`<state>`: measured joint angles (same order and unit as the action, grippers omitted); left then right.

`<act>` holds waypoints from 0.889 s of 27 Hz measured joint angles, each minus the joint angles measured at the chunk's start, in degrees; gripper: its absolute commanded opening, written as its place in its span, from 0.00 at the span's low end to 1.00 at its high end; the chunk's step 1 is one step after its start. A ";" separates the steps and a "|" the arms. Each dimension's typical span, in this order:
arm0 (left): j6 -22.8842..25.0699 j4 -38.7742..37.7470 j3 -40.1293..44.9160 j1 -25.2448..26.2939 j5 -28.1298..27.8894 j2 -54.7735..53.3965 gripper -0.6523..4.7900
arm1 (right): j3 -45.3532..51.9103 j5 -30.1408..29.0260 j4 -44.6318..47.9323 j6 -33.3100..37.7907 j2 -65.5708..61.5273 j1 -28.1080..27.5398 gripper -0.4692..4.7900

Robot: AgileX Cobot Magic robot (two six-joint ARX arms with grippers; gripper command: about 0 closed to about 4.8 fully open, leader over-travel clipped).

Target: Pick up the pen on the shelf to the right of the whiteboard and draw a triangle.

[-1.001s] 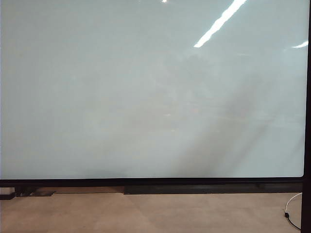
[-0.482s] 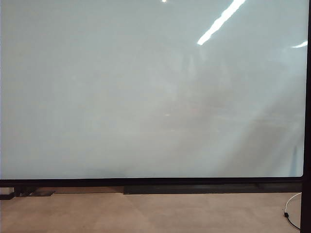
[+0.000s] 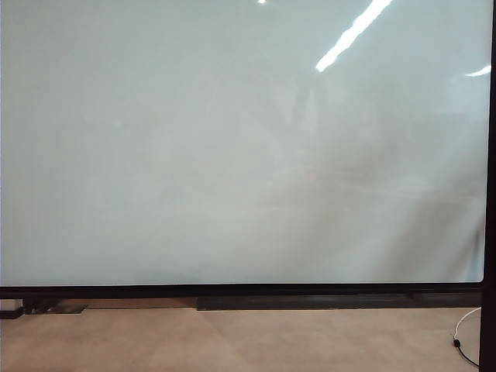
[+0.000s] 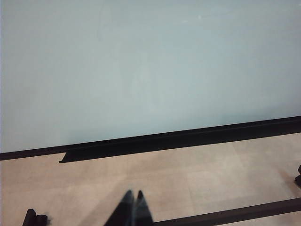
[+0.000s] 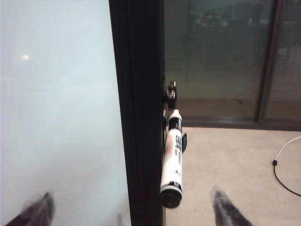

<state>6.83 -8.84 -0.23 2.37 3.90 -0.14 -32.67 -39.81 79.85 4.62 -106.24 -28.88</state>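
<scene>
The whiteboard (image 3: pixel 232 139) fills the exterior view, glossy and blank; no triangle is drawn yet. Neither gripper shows in that view. In the right wrist view the pen (image 5: pixel 172 160), white with black print and a dark end cap, sits in a small black holder (image 5: pixel 171 92) against the board's black frame (image 5: pixel 138 117). My right gripper (image 5: pixel 131 209) is open wide, one fingertip over the whiteboard (image 5: pixel 56 117) and the other over the floor, with the frame and the pen's cap end between them, not touched. My left gripper (image 4: pixel 134 207) is shut and empty, low before the whiteboard (image 4: pixel 141 70).
A black rail (image 3: pixel 310 302) runs under the board above the tan floor. A thin cable (image 3: pixel 465 333) lies on the floor at the right, seen again as cable (image 5: pixel 287 165). A dark bar (image 4: pixel 235 214) crosses the floor near the left gripper. Glass panels (image 5: pixel 221 56) stand behind the pen.
The dark smear of shadow or reflection on the board's right half has faded and shifted. Nothing else differs in the exterior view.
</scene>
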 measured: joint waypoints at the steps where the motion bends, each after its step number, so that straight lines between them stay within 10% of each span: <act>1: 0.00 0.00 0.00 0.00 0.00 0.02 0.11 | -0.48 -0.20 -0.02 -0.22 -0.72 0.00 0.91; 24: 0.00 0.00 0.02 0.00 0.00 0.02 0.11 | -13.29 5.35 0.02 -0.17 -12.68 4.39 0.91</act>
<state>6.83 -8.84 -0.21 2.37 3.90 -0.12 -45.95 -34.46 79.88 4.45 -118.91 -24.49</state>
